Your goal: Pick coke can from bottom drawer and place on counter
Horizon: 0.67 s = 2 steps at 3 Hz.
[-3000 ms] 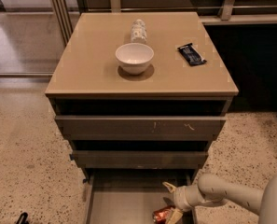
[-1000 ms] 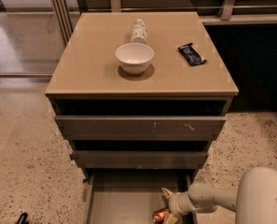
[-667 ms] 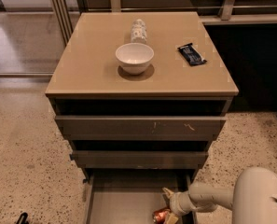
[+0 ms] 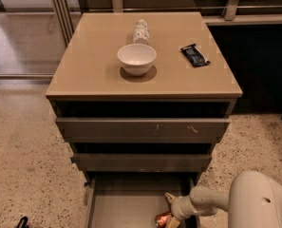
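**Gripper at coke can in bottom drawer**

Gripper (image 4: 172, 210) low in frame at 5 o'clock, inside the open bottom drawer (image 4: 126, 208). Just beside coke can (image 4: 162, 219), can at its 7 o'clock. Contact unclear, gripper still wide open. Coke can on drawer floor, right side, at frame bottom. Up on counter (image 4: 93, 70): white bowl (image 4: 136, 58) near centre, pale patterned can (image 4: 140, 31) at bowl's 12 o'clock, dark snack bar (image 4: 194, 55) at bowl's 3 o'clock.
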Tool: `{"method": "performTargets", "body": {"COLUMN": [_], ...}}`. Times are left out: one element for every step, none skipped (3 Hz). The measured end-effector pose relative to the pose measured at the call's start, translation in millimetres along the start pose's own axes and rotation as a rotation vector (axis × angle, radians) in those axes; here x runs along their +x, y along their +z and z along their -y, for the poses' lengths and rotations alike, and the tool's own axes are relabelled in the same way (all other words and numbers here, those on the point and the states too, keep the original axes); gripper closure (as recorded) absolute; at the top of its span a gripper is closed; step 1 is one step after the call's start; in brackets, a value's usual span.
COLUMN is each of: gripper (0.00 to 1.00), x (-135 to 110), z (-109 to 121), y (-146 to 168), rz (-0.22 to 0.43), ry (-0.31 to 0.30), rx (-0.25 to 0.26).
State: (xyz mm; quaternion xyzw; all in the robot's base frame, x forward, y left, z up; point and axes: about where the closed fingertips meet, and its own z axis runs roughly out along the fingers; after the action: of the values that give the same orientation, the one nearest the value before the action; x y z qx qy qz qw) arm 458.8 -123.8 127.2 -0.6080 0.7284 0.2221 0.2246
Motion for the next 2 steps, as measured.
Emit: {"method": "performTargets", "body": {"gripper": [0.15,0.39], "x": [0.6,0.6], "z": [-0.7,-0.7], "y": [2.6,2.7], "rz": [0.001,0.001], "ry": [0.003,0.003], "rx": [-0.002,-0.002]}}
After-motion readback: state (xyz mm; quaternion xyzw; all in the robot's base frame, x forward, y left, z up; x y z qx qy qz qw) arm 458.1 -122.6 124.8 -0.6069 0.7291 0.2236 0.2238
